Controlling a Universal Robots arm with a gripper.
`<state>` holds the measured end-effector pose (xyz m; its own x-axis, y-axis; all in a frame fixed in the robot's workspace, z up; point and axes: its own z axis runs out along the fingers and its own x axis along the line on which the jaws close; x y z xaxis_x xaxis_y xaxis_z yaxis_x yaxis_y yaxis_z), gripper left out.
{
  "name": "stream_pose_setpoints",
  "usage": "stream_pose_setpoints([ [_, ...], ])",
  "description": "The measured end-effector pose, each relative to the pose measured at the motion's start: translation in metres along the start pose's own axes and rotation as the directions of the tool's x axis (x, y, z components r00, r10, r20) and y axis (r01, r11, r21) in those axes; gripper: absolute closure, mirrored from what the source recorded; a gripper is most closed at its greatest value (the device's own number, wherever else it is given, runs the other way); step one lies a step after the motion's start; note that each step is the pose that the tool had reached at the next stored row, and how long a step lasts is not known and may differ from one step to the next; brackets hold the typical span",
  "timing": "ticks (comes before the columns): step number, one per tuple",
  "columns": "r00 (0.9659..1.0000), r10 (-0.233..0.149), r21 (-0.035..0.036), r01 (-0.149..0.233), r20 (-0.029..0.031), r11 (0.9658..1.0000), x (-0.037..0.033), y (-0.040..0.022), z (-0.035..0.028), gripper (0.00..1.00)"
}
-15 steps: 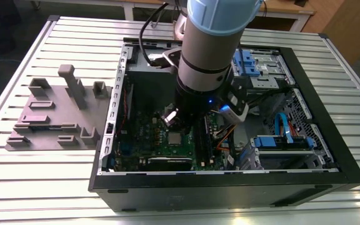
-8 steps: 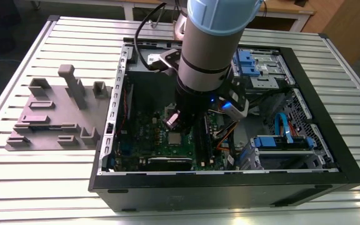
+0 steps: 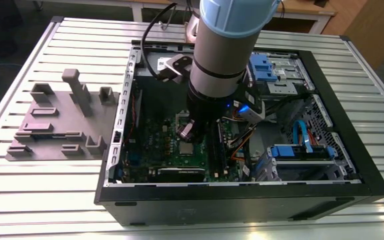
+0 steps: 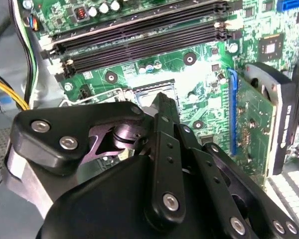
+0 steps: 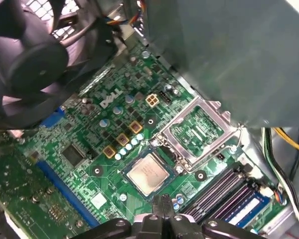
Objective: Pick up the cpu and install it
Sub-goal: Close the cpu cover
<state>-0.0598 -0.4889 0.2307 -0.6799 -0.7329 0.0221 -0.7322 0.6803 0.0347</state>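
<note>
Cpu (image 5: 148,173) already seated; socket frame (image 5: 198,130) open, not yet latched; claw (image 5: 162,203) close by, pinched together, gripping nothing.

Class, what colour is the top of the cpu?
Pale silvery grey; the cpu shows best in the first wrist view.

Slatted metal table (image 3: 38,200), wooden furniture (image 3: 371,25) behind

A: What's sitting on the table (image 3: 45,192)?
B: Slatted metal top, two items. Open PC case (image 3: 245,207) on its side, from the centre to the exterior view's right. Grey fixture plate (image 3: 52,132) flat just beside it, on the exterior view's left. Possibly touching, can't tell.
</note>
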Motion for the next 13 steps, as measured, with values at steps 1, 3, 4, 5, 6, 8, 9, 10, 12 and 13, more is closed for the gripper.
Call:
stream_pose_setpoints([
  [1, 0.9999, -0.005, -0.0098, 0.005, 0.0105, 0.9999, -0.0001, -0.0001, 0.0001, 0.90],
  [3, 0.9993, -0.010, -0.0339, 0.011, 0.0368, 0.9994, -0.0004, -0.0004, 0.0000, 0.90],
  [4, 0.9986, -0.013, -0.0464, 0.015, 0.0504, 0.9988, -0.0004, -0.0004, 0.0000, 0.90],
  [5, 0.9984, -0.015, -0.0495, 0.018, 0.0539, 0.9986, -0.0004, -0.0004, -0.0001, 0.90],
  [6, 0.9983, -0.020, -0.0496, 0.023, 0.0541, 0.9985, -0.0004, -0.0004, 0.0000, 0.90],
  [8, 0.9973, -0.050, -0.0490, 0.053, 0.0530, 0.9974, -0.0005, -0.0004, 0.0000, 0.90],
  [9, 0.9963, -0.068, -0.0487, 0.070, 0.0524, 0.9963, -0.0004, -0.0004, 0.0001, 0.90],
  [10, 0.9950, -0.086, -0.0483, 0.088, 0.0517, 0.9949, -0.0004, -0.0004, 0.0001, 0.90],
  [12, 0.9912, -0.122, -0.0477, 0.125, 0.0504, 0.9911, -0.0005, -0.0005, 0.0003, 0.90],
  [13, 0.9890, -0.139, -0.0474, 0.141, 0.0497, 0.9888, -0.0004, -0.0004, 0.0003, 0.90],
])
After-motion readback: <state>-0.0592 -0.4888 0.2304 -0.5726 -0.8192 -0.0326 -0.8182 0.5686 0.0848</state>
